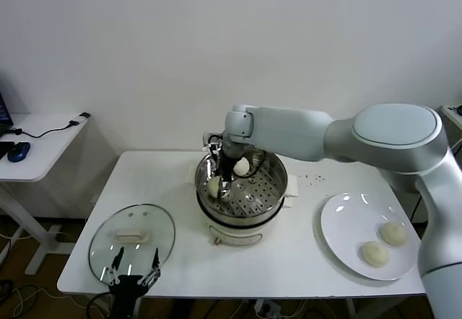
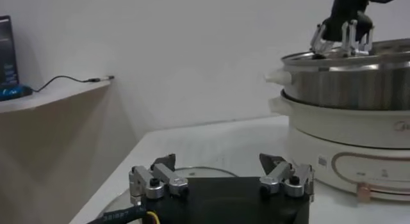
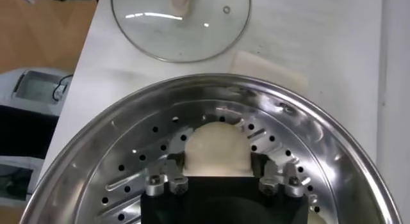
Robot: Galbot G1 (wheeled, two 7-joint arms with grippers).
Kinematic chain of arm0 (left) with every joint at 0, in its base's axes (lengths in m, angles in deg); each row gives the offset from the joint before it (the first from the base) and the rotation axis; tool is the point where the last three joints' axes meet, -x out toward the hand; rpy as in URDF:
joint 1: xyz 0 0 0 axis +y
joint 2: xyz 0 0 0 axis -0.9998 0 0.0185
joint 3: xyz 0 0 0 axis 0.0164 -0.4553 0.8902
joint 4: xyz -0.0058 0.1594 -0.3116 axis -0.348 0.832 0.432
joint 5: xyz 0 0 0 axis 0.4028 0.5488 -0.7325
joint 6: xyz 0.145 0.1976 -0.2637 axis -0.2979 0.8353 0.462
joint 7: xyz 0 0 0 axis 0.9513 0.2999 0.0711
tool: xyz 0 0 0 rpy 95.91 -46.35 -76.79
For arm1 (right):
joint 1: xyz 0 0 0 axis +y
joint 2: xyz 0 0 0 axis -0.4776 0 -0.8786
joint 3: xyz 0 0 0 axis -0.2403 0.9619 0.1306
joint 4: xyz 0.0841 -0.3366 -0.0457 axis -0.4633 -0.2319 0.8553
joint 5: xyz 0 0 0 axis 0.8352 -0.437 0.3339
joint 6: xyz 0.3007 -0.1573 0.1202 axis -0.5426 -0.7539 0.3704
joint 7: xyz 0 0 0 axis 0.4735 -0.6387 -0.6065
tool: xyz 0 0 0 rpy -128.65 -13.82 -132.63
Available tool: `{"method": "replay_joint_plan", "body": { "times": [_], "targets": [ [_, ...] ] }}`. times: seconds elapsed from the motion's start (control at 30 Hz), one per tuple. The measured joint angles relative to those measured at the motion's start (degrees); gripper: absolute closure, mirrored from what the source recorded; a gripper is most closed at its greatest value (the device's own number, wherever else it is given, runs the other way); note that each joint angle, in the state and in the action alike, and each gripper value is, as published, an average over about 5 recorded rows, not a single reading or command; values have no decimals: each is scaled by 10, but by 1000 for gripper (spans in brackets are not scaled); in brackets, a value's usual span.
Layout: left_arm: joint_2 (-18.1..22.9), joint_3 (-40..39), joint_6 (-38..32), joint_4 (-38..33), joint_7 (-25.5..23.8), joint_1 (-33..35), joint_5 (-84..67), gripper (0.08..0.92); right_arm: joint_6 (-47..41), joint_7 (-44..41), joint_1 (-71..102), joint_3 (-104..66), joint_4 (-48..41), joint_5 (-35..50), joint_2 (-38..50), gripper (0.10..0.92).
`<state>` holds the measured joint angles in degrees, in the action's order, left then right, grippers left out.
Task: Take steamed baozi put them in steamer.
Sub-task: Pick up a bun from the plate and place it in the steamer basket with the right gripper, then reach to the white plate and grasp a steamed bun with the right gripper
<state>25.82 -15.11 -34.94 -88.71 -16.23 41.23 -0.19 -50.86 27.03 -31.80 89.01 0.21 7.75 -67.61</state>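
1. The steamer (image 1: 253, 185) is shiny steel with a perforated floor, on a smooth cream plastic base.
2. The steamed baozi (image 3: 216, 148) look smooth and matt.
3. The lid (image 1: 132, 243) is clear glossy glass.
4. The plate (image 1: 339, 236) is glossy white.
5. The table (image 1: 173, 261) is matt white.

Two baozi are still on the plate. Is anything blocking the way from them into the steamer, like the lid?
Nothing visible does. The steamer is uncovered; the glass lid lies on the table to its left. The two baozi on the plate and, sit right of it, bare table between. The right gripper is inside the steamer.
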Motion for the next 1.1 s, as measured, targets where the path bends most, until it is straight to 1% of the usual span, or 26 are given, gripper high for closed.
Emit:
{"method": "replay_joint_plan", "body": {
  "times": [0.1, 0.3, 0.47, 0.6, 0.73, 0.93, 1.1],
  "targets": [
    [0, 0, 0, 0, 0, 0, 0, 177, 0, -1, -1, -1, 0, -1, 1, 207],
    [-1, 3, -2, 0, 0, 6, -2, 177, 0, -3, -15, -4, 14, -1, 17, 203],
    [-3, 0, -5, 0, 0, 10, -3, 177, 5, -11, -50, 1, 53, -1, 57, 203],
    [-3, -2, -5, -2, 0, 12, -3, 177, 14, -25, -93, 13, 99, -9, 111, 203],
    [-4, -1, -3, -3, 0, 10, -3, 177, 29, -44, -141, 34, 152, -36, 178, 203],
    [-4, -1, 2, -7, 0, 9, 1, 177, 48, -66, -180, 59, 230, -108, 295, 203],
    [-4, 1, 4, -8, 0, 12, 7, 177, 57, -75, -168, 54, 277, -180, 393, 203]
  ]
}}
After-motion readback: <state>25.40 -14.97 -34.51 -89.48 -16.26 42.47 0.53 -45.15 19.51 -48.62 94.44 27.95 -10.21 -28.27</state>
